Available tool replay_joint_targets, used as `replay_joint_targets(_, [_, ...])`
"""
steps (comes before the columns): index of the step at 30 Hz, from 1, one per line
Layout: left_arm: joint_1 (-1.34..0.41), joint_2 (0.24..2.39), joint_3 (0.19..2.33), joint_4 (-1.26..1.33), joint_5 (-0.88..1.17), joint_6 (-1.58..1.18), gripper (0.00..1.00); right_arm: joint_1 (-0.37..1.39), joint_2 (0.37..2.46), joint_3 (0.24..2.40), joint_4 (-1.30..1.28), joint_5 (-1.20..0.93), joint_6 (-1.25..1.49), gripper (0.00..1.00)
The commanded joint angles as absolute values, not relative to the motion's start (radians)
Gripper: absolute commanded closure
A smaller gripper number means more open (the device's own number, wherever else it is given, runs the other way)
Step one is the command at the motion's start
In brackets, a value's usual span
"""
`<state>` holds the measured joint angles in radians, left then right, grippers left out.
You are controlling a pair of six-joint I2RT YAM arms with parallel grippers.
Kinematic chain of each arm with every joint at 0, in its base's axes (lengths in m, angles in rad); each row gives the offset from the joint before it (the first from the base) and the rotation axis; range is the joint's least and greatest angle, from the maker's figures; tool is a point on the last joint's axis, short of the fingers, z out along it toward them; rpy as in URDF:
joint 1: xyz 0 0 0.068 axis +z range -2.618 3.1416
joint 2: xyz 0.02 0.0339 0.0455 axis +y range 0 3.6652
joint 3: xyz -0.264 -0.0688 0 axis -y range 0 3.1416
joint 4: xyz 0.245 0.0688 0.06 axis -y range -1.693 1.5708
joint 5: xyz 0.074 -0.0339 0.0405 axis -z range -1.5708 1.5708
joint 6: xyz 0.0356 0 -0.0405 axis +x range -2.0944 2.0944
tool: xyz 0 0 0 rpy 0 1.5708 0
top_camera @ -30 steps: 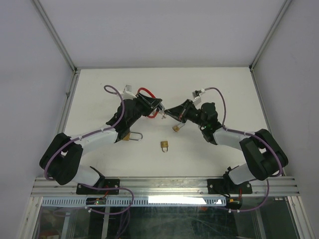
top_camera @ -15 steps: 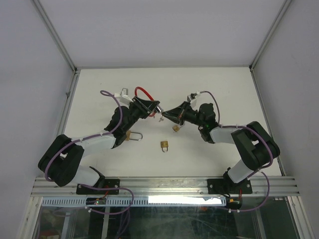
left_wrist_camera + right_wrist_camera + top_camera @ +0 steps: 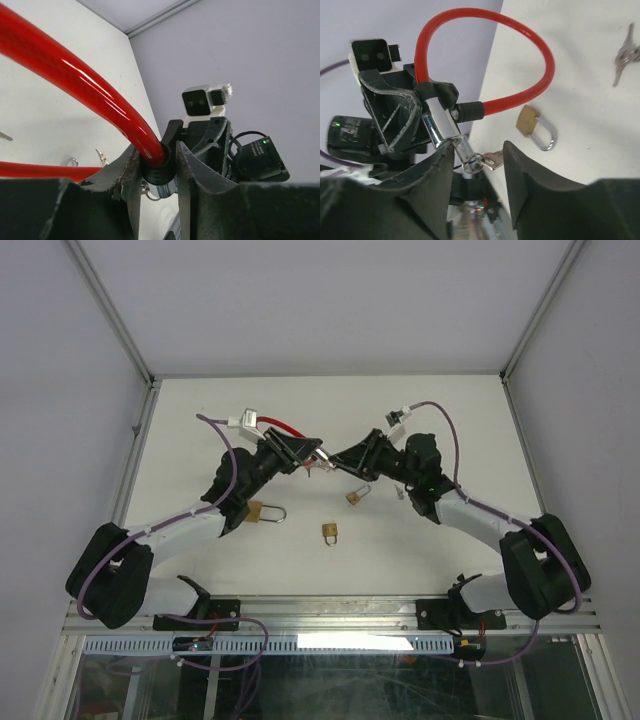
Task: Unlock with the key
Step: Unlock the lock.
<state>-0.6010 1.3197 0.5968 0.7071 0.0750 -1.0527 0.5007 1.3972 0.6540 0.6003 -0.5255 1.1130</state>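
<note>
The red plastic-coated cable lock (image 3: 284,426) is held up over the middle of the white counter (image 3: 430,410), somewhat nearer the far edge than the near one. The left gripper (image 3: 303,452) has its fingers closed tight on the black collar (image 3: 157,167) where the red cable enters the lock's chrome cylinder (image 3: 439,124). The right gripper (image 3: 336,460) meets it head-on from the right. In the right wrist view a small silver key on a wire ring (image 3: 487,161) sits at the lower end of that cylinder, in the narrow gap between the right fingers (image 3: 520,185). I cannot tell whether they pinch it or only flank it.

Three brass padlocks lie on the counter:
- One with a long steel shackle (image 3: 264,511) lies under the left arm.
- A small one (image 3: 330,532) lies nearest the near edge.
- Another (image 3: 355,495) lies just below the right gripper.

A loose bunch of keys (image 3: 622,52) rests on the surface beyond the red loop.
</note>
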Motion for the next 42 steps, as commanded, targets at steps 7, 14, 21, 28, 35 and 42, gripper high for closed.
replay_joint_targets(7, [-0.632,1.293,0.785,0.388,0.085,-1.006,1.00,0.562,1.124,0.764,0.271,-0.360,0.367,0.35])
replay_joint_targets(14, [-0.631,1.342,0.894,0.171,0.047,-1.025,1.00,0.712,1.082,0.711,0.269,-0.188,-0.131,0.34])
replay_joint_targets(21, [-0.631,1.361,0.940,0.090,0.035,-1.044,1.00,0.791,1.109,0.679,0.331,-0.061,-0.322,0.35])
replay_joint_targets(28, [-0.631,1.378,0.957,0.079,0.043,-1.070,1.00,0.846,1.178,0.682,0.370,-0.012,-0.338,0.42])
replay_joint_targets(35, [-0.631,1.382,0.959,0.074,0.034,-1.091,1.00,0.888,1.244,0.689,0.365,0.107,-0.334,0.43])
replay_joint_targets(42, [-0.632,1.390,0.962,0.075,0.047,-1.105,1.00,0.896,1.261,0.656,0.407,0.187,-0.331,0.50])
